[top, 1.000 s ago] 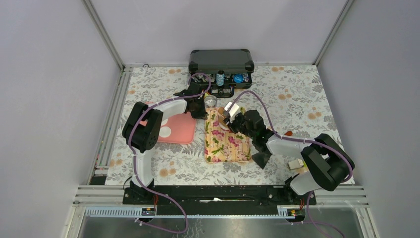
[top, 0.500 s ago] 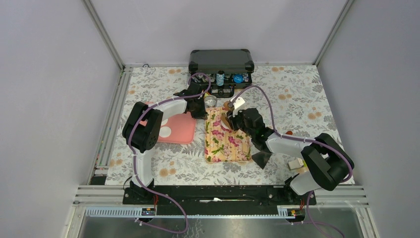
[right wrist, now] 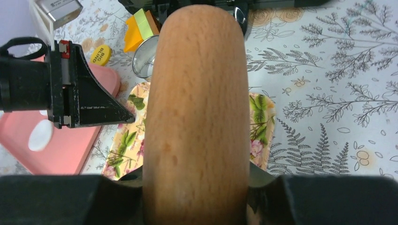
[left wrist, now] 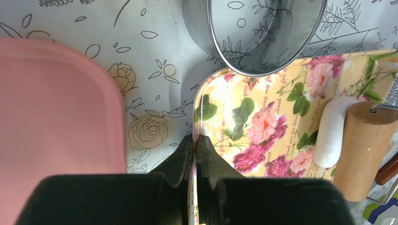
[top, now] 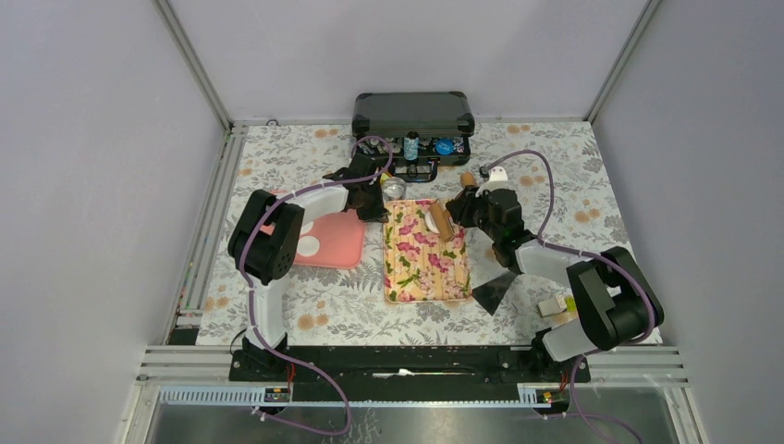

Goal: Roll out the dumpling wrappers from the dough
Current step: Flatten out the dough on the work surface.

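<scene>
The left gripper [left wrist: 196, 140] is pinching the left rim of the floral tray [left wrist: 263, 93], its jaws closed tight on the thin edge. The right gripper [top: 455, 215] is clamping a wooden rolling pin [right wrist: 197, 108] between partly spread jaws, holding it over the upper right of that tray.

The left wrist view is showing what the overhead barely resolves: a white lump of dough [left wrist: 331, 131] lying on the tray at right of frame, lying along the pin's long side, with a round silver tin [left wrist: 253, 33] sitting just above the tray's corner. The right wrist view is showing one flat dumpling wrapper [right wrist: 40, 135] lying on the pink tray [right wrist: 70, 150] at lower left.

A leaf-and-flower printed cloth [top: 555, 185] is covering the table, an open black case [top: 413, 116] is standing at its far edge, and plain pale walls are enclosing the space.
</scene>
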